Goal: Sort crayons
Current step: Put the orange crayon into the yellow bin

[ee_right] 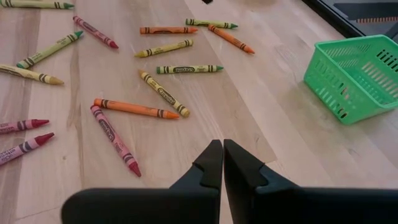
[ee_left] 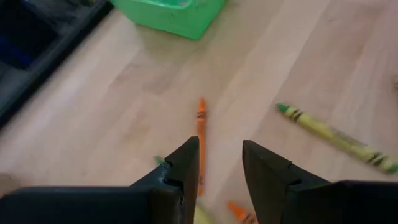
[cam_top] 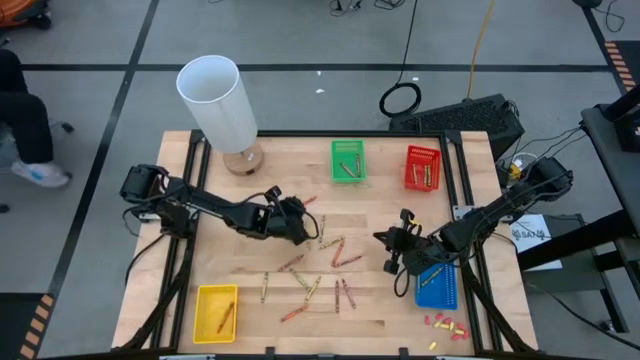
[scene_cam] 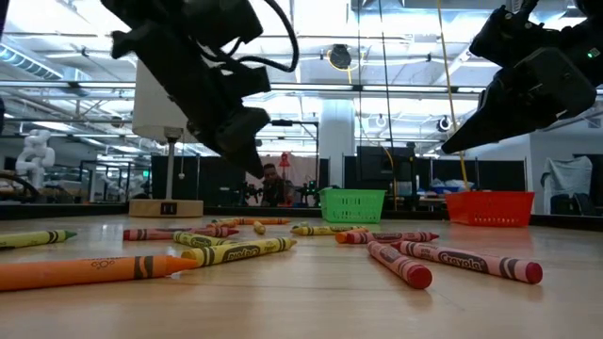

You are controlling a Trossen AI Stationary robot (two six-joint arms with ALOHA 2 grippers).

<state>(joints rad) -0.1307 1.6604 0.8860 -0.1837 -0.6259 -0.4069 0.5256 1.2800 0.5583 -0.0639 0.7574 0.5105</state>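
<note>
Many crayons [cam_top: 320, 265] lie loose on the wooden table's middle, among them red, orange, yellow and green ones [ee_right: 137, 109]. My left gripper [cam_top: 305, 228] hangs above the table at the left end of the scatter, open, with nothing between its fingers [ee_left: 221, 146]. An orange crayon [ee_left: 201, 121] lies on the table below the gap, next to one finger, and a yellow-green crayon [ee_left: 336, 137] lies off to one side. My right gripper [cam_top: 388, 250] hovers at the scatter's right end, shut and holding nothing [ee_right: 222, 144].
Four small baskets stand around the crayons, each with a crayon or more inside: green [cam_top: 347, 160] and red [cam_top: 422, 167] at the far edge, yellow [cam_top: 216, 312] near left, blue [cam_top: 436, 285] near right. A white cylinder [cam_top: 215, 100] stands far left. Tiny red and yellow bits [cam_top: 445, 325] lie near right.
</note>
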